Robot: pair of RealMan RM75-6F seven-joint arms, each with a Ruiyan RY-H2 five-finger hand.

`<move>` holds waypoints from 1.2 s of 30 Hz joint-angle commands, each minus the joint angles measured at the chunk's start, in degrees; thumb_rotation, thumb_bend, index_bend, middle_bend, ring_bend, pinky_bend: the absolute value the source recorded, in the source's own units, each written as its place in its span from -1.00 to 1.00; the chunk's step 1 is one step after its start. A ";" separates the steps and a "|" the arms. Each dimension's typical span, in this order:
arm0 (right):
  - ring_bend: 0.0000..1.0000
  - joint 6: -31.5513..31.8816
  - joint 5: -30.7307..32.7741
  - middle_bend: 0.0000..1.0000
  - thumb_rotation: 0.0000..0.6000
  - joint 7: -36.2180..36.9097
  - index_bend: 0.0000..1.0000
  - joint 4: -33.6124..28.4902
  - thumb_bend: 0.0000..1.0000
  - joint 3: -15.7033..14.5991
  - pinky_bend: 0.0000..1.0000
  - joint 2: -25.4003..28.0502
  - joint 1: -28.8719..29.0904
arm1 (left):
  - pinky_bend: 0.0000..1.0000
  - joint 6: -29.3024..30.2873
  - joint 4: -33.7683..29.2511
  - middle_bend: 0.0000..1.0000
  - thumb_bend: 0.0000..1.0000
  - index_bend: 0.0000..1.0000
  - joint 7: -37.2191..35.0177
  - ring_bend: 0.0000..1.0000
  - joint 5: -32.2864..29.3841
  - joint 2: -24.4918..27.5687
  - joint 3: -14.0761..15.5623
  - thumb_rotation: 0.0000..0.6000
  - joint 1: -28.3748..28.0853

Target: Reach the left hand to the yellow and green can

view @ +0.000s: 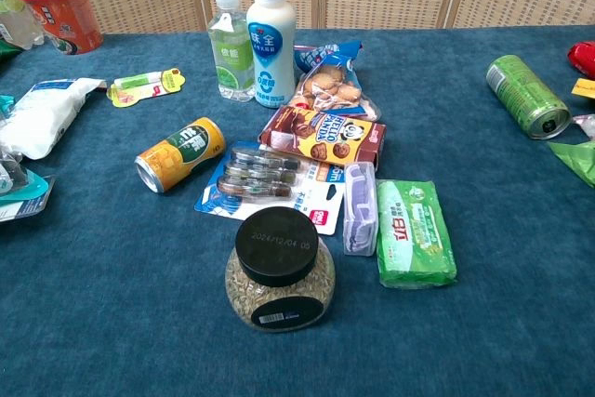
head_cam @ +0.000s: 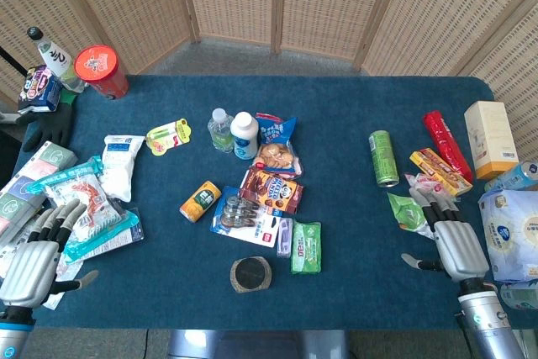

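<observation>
The yellow and green can lies on its side on the blue table, left of centre; the chest view shows the same can with its silver top toward the near left. My left hand rests at the near left edge with its fingers apart and nothing in it, well to the left of the can, over flat packets. At the near right, my right hand is open too, lying by a green packet. Neither hand appears in the chest view.
A pen pack, biscuit packs, two bottles, a purple case, a green packet and a black-lidded jar crowd the centre. Snack bags lie between my left hand and the can. A green can lies at right.
</observation>
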 commanded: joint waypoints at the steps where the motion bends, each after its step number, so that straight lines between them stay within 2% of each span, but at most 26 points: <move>1: -1.00 -0.13 0.54 -0.92 1.00 -0.21 -1.00 -0.03 -0.83 0.20 -1.00 -0.39 0.13 | -1.00 -0.91 0.49 -1.00 -1.00 -1.00 -0.18 -1.00 -0.78 -0.46 -0.43 1.00 -0.56; 9: -1.00 -0.16 0.44 -0.92 1.00 0.76 -1.00 0.12 -0.83 -0.32 -1.00 -0.54 -0.23 | -1.00 -4.94 -1.42 -1.00 -1.00 -1.00 -0.03 -1.00 -5.52 -0.71 -2.64 1.00 -3.22; 16: -1.00 -0.17 -0.06 -0.92 1.00 2.31 -1.00 0.34 -0.83 -0.69 -1.00 -0.11 -0.54 | -1.00 -12.02 -5.05 -1.00 -1.00 -1.00 0.61 -1.00 -15.82 -2.48 -7.90 1.00 -9.41; 20: -1.00 -0.52 0.13 -0.92 1.00 3.29 -1.00 0.67 -0.83 -0.55 -1.00 0.18 -0.42 | -1.00 -15.66 -4.89 -1.00 -0.99 -1.00 2.74 -1.00 -22.81 -4.62 -10.79 1.00 -13.58; 28: -1.00 -1.50 1.07 -0.92 1.00 5.62 -1.00 1.84 -0.83 -0.31 -1.00 0.82 -0.26 | -1.00 -22.52 -0.50 -1.00 -0.99 -1.00 6.29 -1.00 -37.32 -11.86 -14.72 1.00 -22.57; 36: -1.00 -1.20 1.61 -0.93 1.00 7.11 -1.00 2.10 -0.83 -0.22 -1.00 1.74 -0.78 | -1.00 -26.27 7.14 -1.00 -0.97 -1.00 8.48 -1.00 -46.89 -20.02 -16.70 1.00 -30.35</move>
